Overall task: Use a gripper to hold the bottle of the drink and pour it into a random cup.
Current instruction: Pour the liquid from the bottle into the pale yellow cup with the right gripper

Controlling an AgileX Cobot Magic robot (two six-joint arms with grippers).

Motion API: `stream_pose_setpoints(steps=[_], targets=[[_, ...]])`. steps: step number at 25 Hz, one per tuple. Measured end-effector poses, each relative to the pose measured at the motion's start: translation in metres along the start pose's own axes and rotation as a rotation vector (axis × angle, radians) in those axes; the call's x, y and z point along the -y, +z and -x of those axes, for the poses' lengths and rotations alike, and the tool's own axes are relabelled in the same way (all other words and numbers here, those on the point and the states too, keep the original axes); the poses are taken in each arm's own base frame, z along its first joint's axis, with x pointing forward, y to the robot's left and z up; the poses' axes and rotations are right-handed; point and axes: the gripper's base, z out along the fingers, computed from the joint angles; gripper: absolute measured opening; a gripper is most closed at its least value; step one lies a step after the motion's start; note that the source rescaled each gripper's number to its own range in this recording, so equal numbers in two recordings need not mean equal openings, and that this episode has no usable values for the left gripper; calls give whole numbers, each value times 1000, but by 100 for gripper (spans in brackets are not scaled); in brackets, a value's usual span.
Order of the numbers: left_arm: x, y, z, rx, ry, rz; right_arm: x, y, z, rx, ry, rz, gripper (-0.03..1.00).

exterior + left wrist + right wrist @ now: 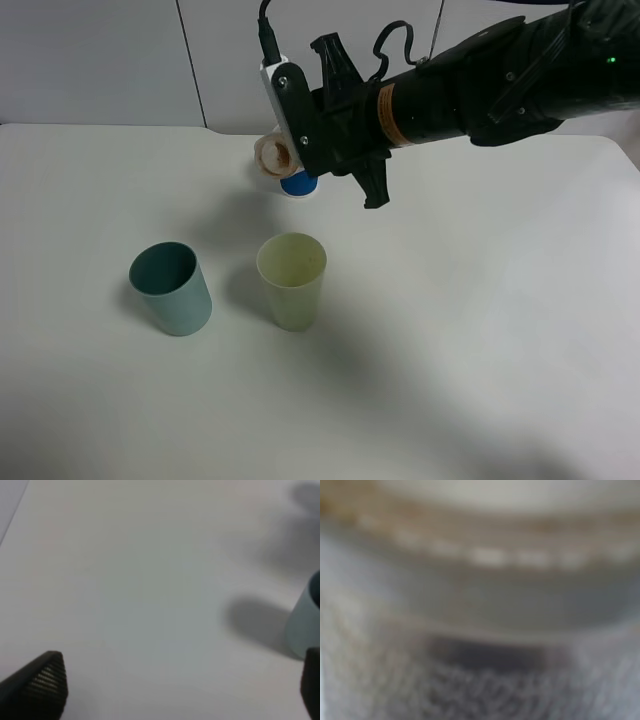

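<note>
1. The right gripper reaches in from the right edge of the worktop, and its fingers are clamped on the bottle.
2. The bottle is held in the air near the middle of the far edge. It is tipped well over, with its open mouth facing the front left corner.
3. Brown drink shows inside the mouth. The right wrist view is a blurred close-up of the bottle.
4. The pale yellow-green cup stands upright around the middle of the worktop.
5. A teal tumbler stands just beside the cup, toward the left edge.
6. A blue and white object is mostly hidden behind the right gripper.
7. The left gripper hovers over bare worktop near the teal tumbler. Its fingers are wide apart and hold nothing.
</note>
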Motion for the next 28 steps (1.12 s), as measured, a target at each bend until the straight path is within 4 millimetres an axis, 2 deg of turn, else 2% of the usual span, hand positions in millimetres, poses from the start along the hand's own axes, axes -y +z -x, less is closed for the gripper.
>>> stream_pose_setpoints(steps=[14,28], targets=[[0,0,0,0,0,0,1,1,12,-16,-73,-6,1],[0,0,0,0,0,0,2,1,7,-75,-141,-12,1]])
